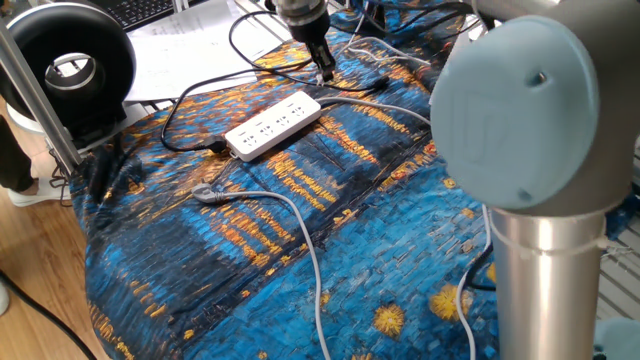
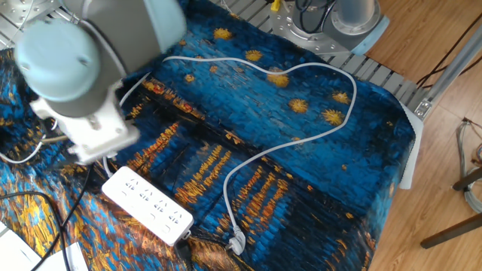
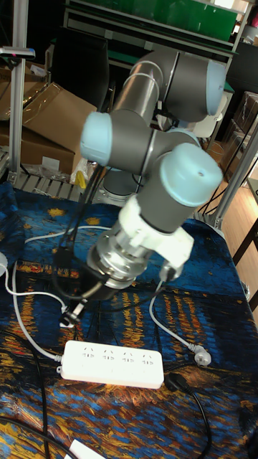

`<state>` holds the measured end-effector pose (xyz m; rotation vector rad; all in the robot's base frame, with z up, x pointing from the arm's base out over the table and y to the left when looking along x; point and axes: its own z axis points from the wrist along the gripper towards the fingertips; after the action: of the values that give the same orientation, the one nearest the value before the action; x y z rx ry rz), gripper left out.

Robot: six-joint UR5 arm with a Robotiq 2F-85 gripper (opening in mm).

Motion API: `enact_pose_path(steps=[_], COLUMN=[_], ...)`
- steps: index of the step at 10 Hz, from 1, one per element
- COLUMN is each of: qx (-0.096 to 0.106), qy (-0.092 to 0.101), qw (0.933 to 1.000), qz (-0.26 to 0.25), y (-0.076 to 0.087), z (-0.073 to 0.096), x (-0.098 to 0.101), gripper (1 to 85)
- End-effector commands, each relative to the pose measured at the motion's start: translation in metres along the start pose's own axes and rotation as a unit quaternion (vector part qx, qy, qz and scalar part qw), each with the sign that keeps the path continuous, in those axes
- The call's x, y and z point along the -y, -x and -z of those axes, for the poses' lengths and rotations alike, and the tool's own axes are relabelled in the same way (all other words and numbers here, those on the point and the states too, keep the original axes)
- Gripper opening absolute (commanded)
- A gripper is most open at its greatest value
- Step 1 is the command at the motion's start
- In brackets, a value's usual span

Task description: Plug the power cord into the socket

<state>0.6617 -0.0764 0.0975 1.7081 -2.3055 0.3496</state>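
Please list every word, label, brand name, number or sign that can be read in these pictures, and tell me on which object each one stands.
None can be read.
The socket shows only small outlet markings on its top face, too small to read as text.
Papers beside the cloth carry faint lines, too blurred to read.
The keyboard keys are too small to read.
The robot arm shows no legible label.

The blurred grey-and-blue robot arm (image 2: 90, 83) holds the gripper above the long white power strip (image 2: 147, 205); its jaws are closed.
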Motion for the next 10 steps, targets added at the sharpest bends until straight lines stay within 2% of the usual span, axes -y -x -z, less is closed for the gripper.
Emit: enact_pose_path(steps=[1, 2, 3, 4, 8, 9, 10], qx=[0.002, -0.003, -0.010, -0.009, -0.016, -0.021, -0.014], qy=[-0.010, -0.026, -0.032, -0.033, -0.041, -0.054, -0.066], qw=[0.9996, 0.9990, 0.9985, 0.9985, 0.9966, 0.9953, 0.9928], qz=[0.025, 0.037, 0.044, 0.044, 0.070, 0.077, 0.098], y=[0.022, 0.022, 0.022, 0.024, 0.011, 0.010, 0.015], z=[0.002, 0.001, -0.003, -0.006, -0.005, -0.004, -0.003], x=[-0.015, -0.004, 0.004, 0.007, 0.023, 0.030, 0.036], gripper=[1.3, 1.3, 1.3, 1.3, 1.3, 1.3, 1.3])
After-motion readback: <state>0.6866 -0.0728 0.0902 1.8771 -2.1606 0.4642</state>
